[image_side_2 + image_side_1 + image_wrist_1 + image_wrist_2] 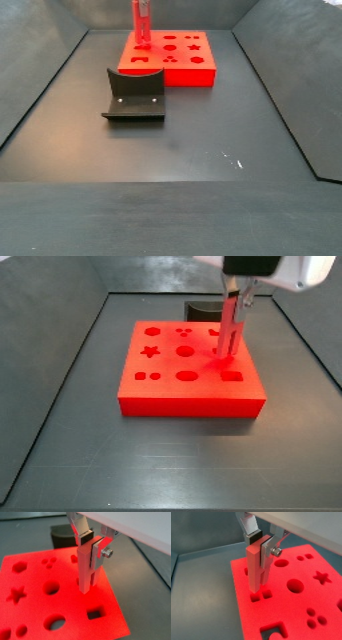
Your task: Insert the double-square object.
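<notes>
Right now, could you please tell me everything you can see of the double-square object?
The double-square object is a long, straight red piece with two flat-faced square prongs side by side, plastic by the look of it. It hangs upright, its upper end clamped between the flat silver fingers of the hand. Its lower end stands over the red block, by the paired square holes near one edge. Whether the tips have entered them cannot be told.
</notes>
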Robot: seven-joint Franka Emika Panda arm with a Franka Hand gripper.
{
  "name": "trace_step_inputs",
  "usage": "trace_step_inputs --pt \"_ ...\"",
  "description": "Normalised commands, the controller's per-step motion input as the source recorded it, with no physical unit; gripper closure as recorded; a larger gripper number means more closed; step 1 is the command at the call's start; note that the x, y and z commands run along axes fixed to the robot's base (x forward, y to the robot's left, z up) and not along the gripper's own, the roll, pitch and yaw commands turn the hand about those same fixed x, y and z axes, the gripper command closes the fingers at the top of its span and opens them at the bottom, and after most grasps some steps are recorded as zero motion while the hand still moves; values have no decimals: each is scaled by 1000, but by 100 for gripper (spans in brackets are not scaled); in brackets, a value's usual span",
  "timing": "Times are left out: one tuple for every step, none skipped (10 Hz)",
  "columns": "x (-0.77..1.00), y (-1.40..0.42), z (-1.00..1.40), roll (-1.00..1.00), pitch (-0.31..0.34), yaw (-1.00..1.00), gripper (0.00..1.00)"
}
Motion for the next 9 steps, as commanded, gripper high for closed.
trace_step_inputs --pt "20 171 260 83 66 -737 100" --pt "0 123 171 110 87 -769 100" --pt "0 83 17 149 90 -780 100" --pt "0 57 -57 164 63 -814 100" --pt "40 74 -120 163 36 -814 100" --pt "54 80 -137 169 39 -803 100" --pt "71 86 -149 174 34 -791 100" --pt "189 51 -117 174 46 -706 100" --pt "329 0 -231 140 74 -597 100"
